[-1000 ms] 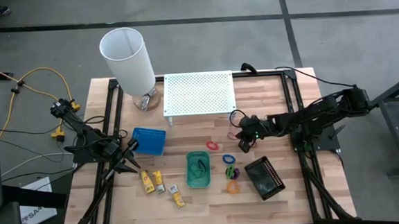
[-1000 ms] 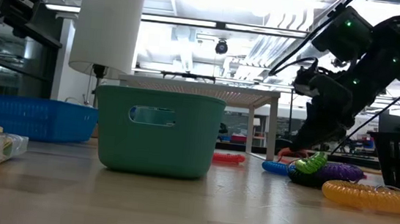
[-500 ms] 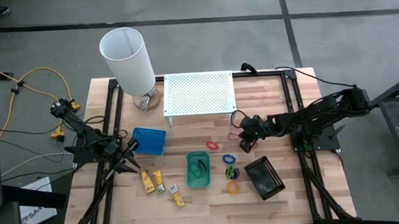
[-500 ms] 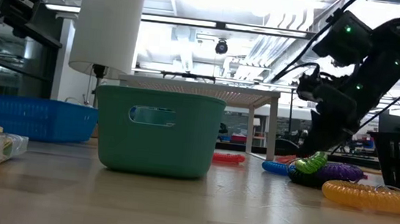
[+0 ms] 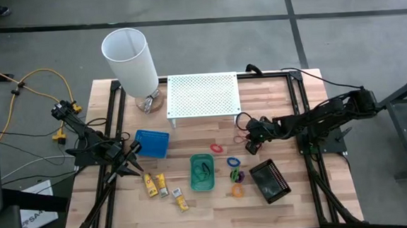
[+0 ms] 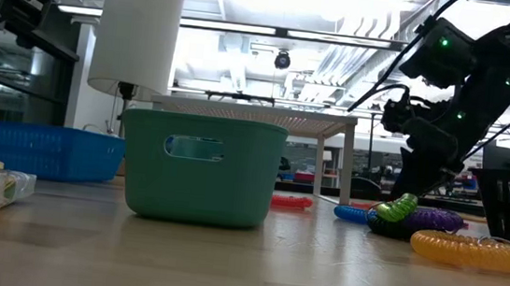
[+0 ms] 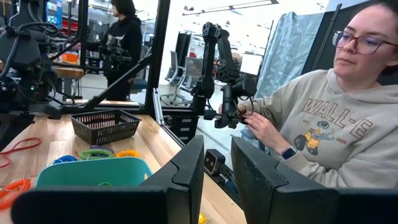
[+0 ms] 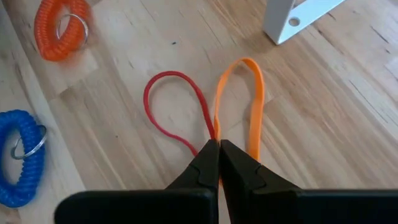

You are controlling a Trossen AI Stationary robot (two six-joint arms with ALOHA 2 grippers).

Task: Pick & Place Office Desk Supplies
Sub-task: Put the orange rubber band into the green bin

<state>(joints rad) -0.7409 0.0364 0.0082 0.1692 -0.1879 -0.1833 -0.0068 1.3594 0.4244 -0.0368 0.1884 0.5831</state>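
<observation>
High view: the right arm stretches low across the wooden table (image 5: 287,88), its hand (image 5: 246,138) just in front of the white perforated shelf (image 5: 203,94). The left arm waits, its hand (image 5: 132,166) beside the blue mesh tray (image 5: 151,142).

Right wrist view: the fingers (image 8: 202,163) are pressed together, pinching a thin orange rubber band (image 8: 249,93) and a thin red rubber band (image 8: 163,99).

Left wrist view: the left hand's fingers (image 7: 189,168) stand spread apart.

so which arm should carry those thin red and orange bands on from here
Right. The right gripper is already pinched shut on the red band and orange band, by the white shelf. The left gripper sits across the table beside the blue tray, fingers apart.
</observation>
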